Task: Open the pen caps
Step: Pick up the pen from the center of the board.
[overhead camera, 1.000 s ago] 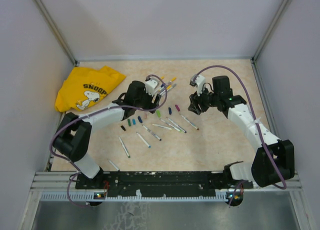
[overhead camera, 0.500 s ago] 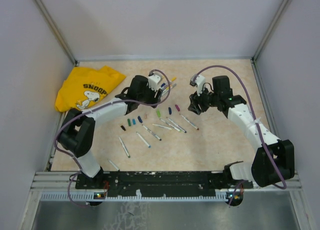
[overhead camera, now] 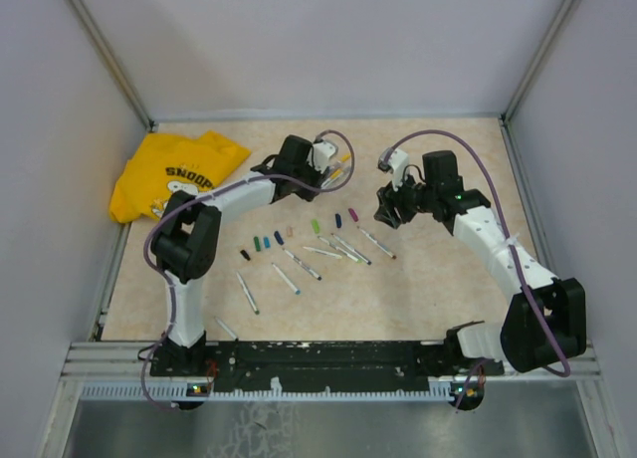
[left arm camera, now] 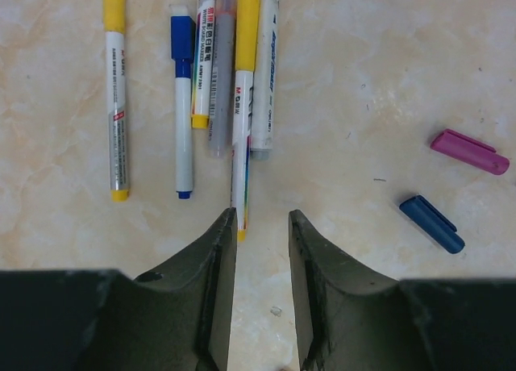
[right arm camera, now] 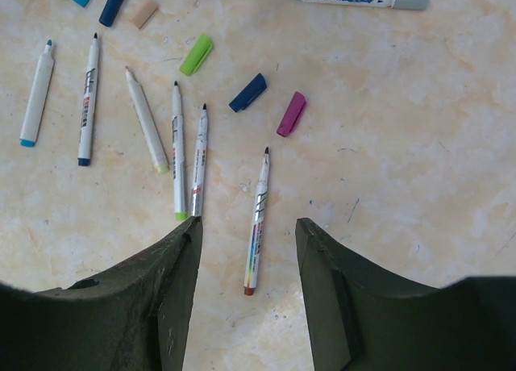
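— Which pen caps are left to pull?
— The ones on that bunch of pens [left arm camera: 218,72] near the far edge of the desk [overhead camera: 438,269], about midway along it. The loose caps [right arm camera: 247,92] lie nearer the desk's middle, beside the bare pens [right arm camera: 178,153].
— And the left hand [left arm camera: 261,215]?
— Low over the bunch, its fingers a narrow gap apart with a pen's tail between them. The tail of the yellow-capped pen [left arm camera: 242,145] sits just beside one finger, in the gap.
— So a squeeze could miss it?
— I'd say so, or shove it sideways. Those pens lie touching, so it might drag a neighbour or pinch two together.
— The right hand [right arm camera: 248,223]?
— Half open, holding nothing, over the bare pens and well apart from the bunch. With one hand alone on a barrel, I reckon the cap won't come off.
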{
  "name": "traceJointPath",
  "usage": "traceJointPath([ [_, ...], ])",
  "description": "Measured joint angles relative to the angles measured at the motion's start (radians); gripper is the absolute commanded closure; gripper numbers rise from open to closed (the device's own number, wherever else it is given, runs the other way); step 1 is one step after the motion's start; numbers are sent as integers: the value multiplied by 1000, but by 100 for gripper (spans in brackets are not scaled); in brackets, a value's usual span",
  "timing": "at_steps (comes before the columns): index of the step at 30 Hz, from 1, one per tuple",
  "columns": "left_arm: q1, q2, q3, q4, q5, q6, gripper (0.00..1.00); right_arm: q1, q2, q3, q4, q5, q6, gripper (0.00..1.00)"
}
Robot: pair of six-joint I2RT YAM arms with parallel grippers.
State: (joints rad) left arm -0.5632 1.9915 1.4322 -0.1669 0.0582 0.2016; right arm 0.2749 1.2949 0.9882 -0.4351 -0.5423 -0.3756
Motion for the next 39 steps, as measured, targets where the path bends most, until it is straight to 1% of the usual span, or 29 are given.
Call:
traceJointPath([
  [5, 4, 75, 92, -74, 13, 37, 60, 0, 0, 0, 0, 2, 0, 50],
  [10, 9, 102, 127, -111, 18, 56, 58, 0, 0, 0, 0, 3, 0, 50],
  [18, 17, 138, 174, -138, 18, 71, 57, 0, 0, 0, 0, 3, 0, 50],
  [24, 26, 165, 196, -153, 19, 81, 58, 0, 0, 0, 0, 3, 0, 50],
  [34, 31, 189, 197, -169, 24, 87, 64, 0, 0, 0, 0, 4, 0, 50],
  [39, 31, 193, 197, -171, 26, 90, 65, 0, 0, 0, 0, 4, 0, 50],
])
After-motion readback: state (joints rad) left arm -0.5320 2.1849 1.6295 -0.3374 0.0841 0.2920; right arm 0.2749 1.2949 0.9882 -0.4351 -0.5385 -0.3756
